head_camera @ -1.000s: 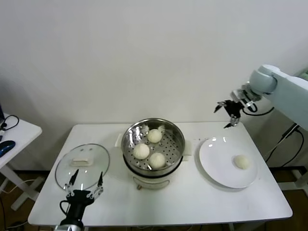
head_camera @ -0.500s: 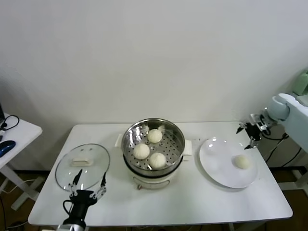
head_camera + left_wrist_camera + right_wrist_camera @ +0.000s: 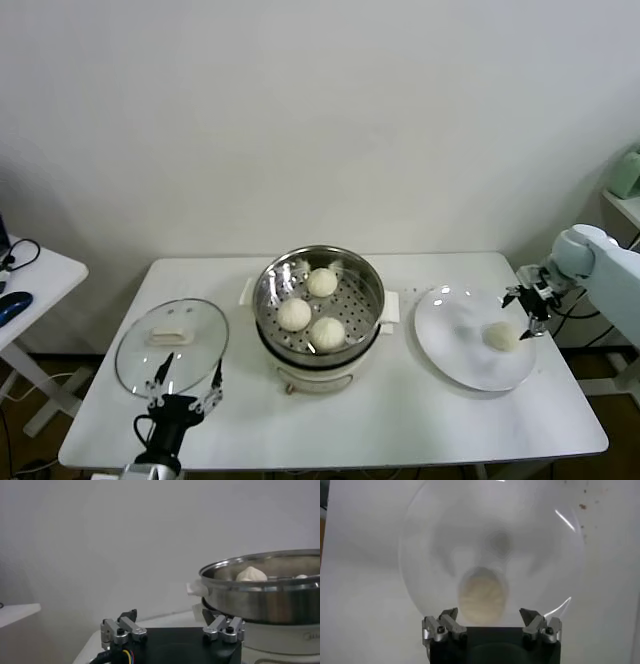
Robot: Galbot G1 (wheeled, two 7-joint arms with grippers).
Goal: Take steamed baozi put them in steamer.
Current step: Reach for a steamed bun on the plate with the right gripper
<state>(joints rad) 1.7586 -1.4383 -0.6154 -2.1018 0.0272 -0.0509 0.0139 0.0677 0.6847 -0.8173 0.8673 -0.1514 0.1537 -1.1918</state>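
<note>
The steel steamer (image 3: 266, 290) stands mid-table on its white base and holds three steamed baozi (image 3: 321, 282) (image 3: 294, 314) (image 3: 326, 332). One more baozi (image 3: 501, 336) lies on the white plate (image 3: 450, 330) at the right. My right gripper (image 3: 521, 316) hangs open just above and beside that baozi, at the plate's far right edge. In the right wrist view the baozi (image 3: 481, 594) sits just ahead of the open right gripper (image 3: 490, 616), between the lines of its fingers and untouched. My left gripper (image 3: 190, 377) waits open near the front left of the table.
A round glass lid (image 3: 172, 345) lies flat on the table left of the steamer, just behind the left gripper. The left wrist view shows the steamer (image 3: 265, 592) side-on with a baozi (image 3: 251, 573) over its rim. A side table (image 3: 30, 270) stands at far left.
My right gripper has come down from high behind the plate to just beside the baozi on it, staying open. The left gripper shifted only slightly.
</note>
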